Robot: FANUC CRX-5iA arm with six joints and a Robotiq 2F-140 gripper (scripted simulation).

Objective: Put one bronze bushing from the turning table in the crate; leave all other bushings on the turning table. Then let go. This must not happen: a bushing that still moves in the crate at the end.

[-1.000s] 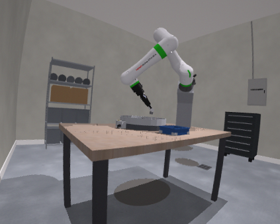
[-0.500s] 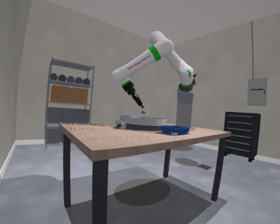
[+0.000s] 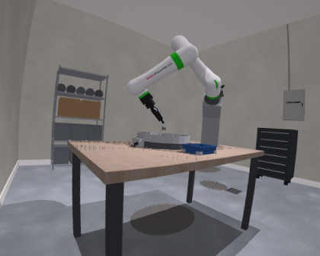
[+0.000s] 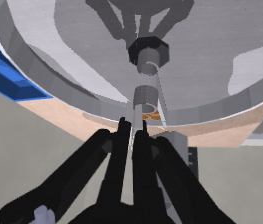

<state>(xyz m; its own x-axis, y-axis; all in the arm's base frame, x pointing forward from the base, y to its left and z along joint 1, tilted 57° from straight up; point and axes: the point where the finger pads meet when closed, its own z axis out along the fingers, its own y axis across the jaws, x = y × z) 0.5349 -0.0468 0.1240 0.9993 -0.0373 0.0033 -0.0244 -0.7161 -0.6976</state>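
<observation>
A grey-walled room holds a shelf rack (image 3: 56, 113), a dark drawer cabinet (image 3: 277, 151) and a wall box (image 3: 293, 104). In the middle stands a wooden table (image 3: 141, 164). On it are the round grey turning table (image 3: 161, 139) and, just beside that on the arm's side, the blue crate (image 3: 199, 148).

The gripper (image 3: 162, 122) hangs tilted above the turning table, its fingers pressed almost together. A short bushing (image 4: 143, 96) sits right at their tips. It looks grey on its lit side, with a bronze tint at its lower edge from the bronze bushings behind it, so I judge it to be a grey one, pinched thinly and clear of the disc. Such a narrow hold suggests the grip is on the wall or rim, which could slip if the arm swings hard.

Another grey bushing on a dark hexagonal seat (image 4: 149, 54) stays on the disc, past the held piece.

The wrist view shows the disc's raised rim (image 4: 57, 87) under the load and one corner of the crate at far left. The crate is low-walled and open on top. The air between looks free, so the carry mainly has to clear the rim and the crate wall before the piece is let go.
</observation>
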